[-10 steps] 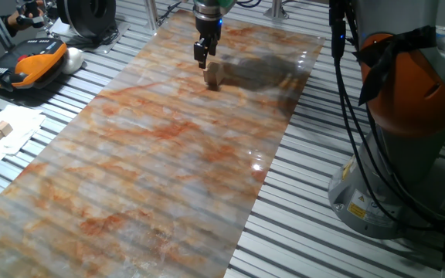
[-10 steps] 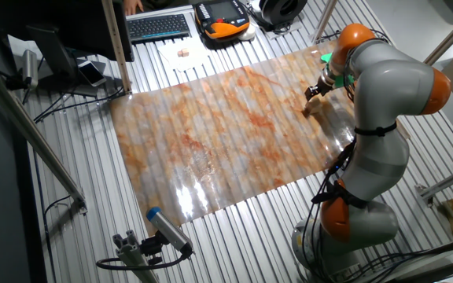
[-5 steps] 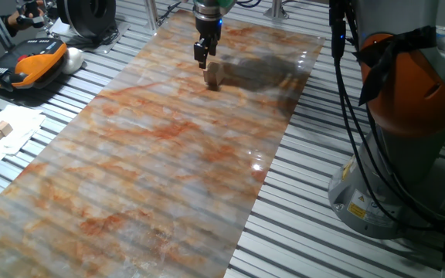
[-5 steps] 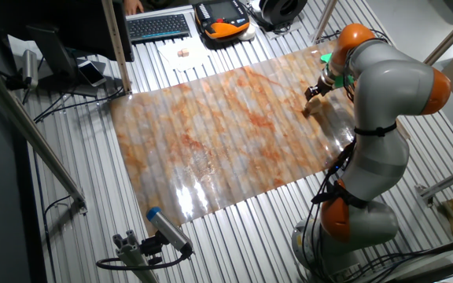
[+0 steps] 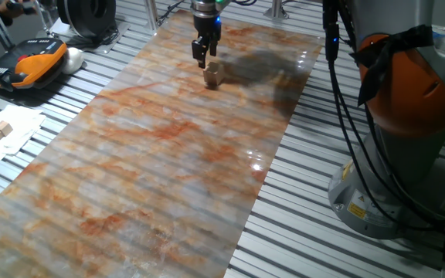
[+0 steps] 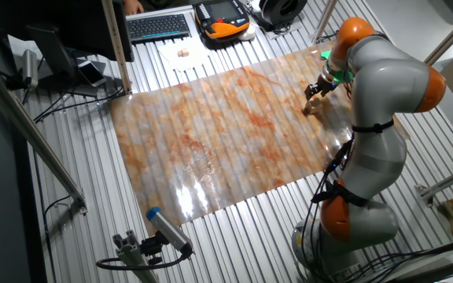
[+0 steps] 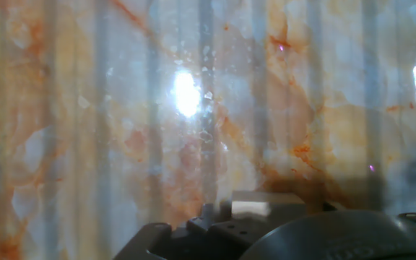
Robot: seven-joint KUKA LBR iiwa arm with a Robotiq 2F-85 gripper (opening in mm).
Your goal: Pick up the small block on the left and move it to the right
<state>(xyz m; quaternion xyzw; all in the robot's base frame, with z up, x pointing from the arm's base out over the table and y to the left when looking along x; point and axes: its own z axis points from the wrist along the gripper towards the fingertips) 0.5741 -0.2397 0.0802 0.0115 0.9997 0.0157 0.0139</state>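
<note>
The small block [image 5: 212,75] sits on the marbled sheet [image 5: 153,147] covering the table, at its far end. The pincer [image 5: 201,56] hangs just above and beside it, apart from it and holding nothing. Its jaws look slightly parted, though from here I cannot tell for sure.

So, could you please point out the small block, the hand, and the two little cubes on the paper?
small block [image 5: 212,75], one fixed view, its front face.
hand [image 5: 202,54], one fixed view, between its fingertips.
two little cubes [image 5: 3,130], one fixed view, top of the pair.
</note>
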